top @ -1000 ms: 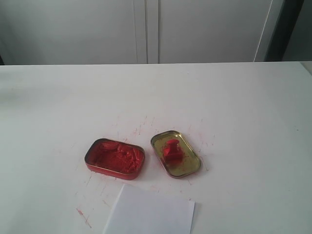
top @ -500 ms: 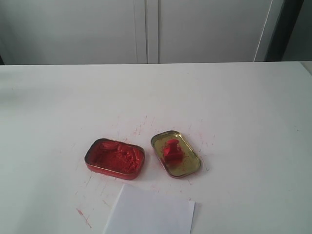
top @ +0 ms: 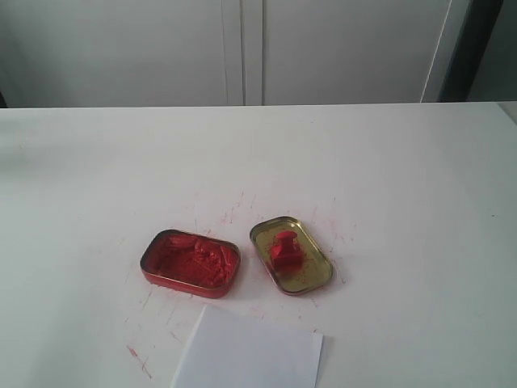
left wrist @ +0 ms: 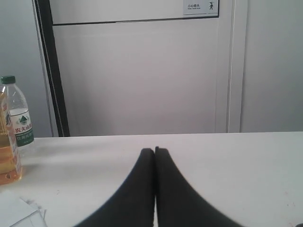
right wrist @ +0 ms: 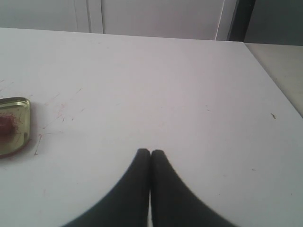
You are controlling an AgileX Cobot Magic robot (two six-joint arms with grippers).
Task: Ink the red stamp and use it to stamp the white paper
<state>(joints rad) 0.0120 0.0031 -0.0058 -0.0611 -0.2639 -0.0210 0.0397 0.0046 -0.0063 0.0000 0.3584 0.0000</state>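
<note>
while left tool [left wrist: 155, 150] & right tool [right wrist: 150, 152] sit pressed together, red stamp [top: 284, 247] in gold lid [top: 313, 279], paste [top: 194, 257] in tin [top: 182, 288]

A small red stamp [top: 284, 248] is seen in the exterior view, set inside an open gold tin lid [top: 313, 276] a little right of the scene's middle. Its square block is turned toward the near side and its short knob toward the far side; whether it stands fully upright cannot be told. The white paper [top: 246, 352] is laid flat on the table [top: 420, 186] at the near edge, nearer than the lid and the red tin [top: 191, 263] to the lid's left, touching neither. It is turned slightly askew, and its near part is cut off by the frame.
</note>
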